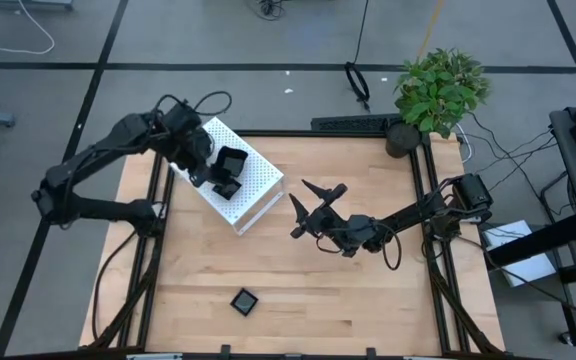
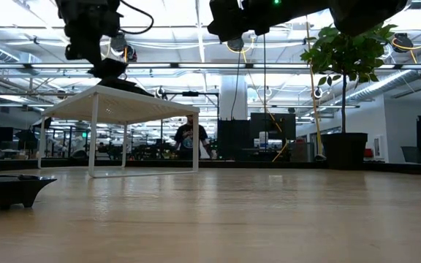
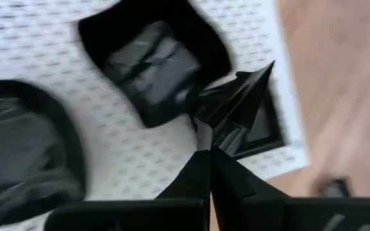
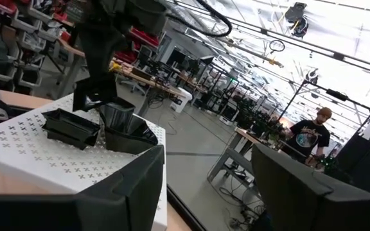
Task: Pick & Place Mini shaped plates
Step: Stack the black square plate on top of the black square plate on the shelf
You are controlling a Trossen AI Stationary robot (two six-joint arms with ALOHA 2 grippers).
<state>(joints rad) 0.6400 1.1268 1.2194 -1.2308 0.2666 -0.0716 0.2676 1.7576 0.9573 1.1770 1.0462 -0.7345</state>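
A white perforated box (image 1: 260, 186) stands at the table's far left. Glossy black mini plates lie on its top: a square one (image 3: 154, 63), a rounder one (image 3: 23, 149), and a third (image 3: 261, 126) near the box's edge. In the right wrist view two of them (image 4: 69, 128) (image 4: 127, 133) sit side by side. One more square plate (image 1: 244, 300) rests flat on the table near the near edge, also seen in the low view (image 2: 9, 188). My left gripper (image 1: 218, 180) is over the box, shut on the third plate. My right gripper (image 1: 310, 203) hovers open over mid-table, touching nothing. My left gripper (image 3: 207, 131) pinches the raised rim (image 3: 239, 102) of the plate near the box's edge between its two fingers, coming from above and pointing down. The plate is over the box top, its held side tipped up. Whether it is lifted clear I cannot tell.
A potted plant (image 1: 438, 92) stands at the table's far right corner, with a dark strip (image 1: 353, 123) along the far edge. Bare wood (image 1: 368, 290) lies between the box and the near edge. A person (image 4: 310, 138) stands in the room beyond the table.
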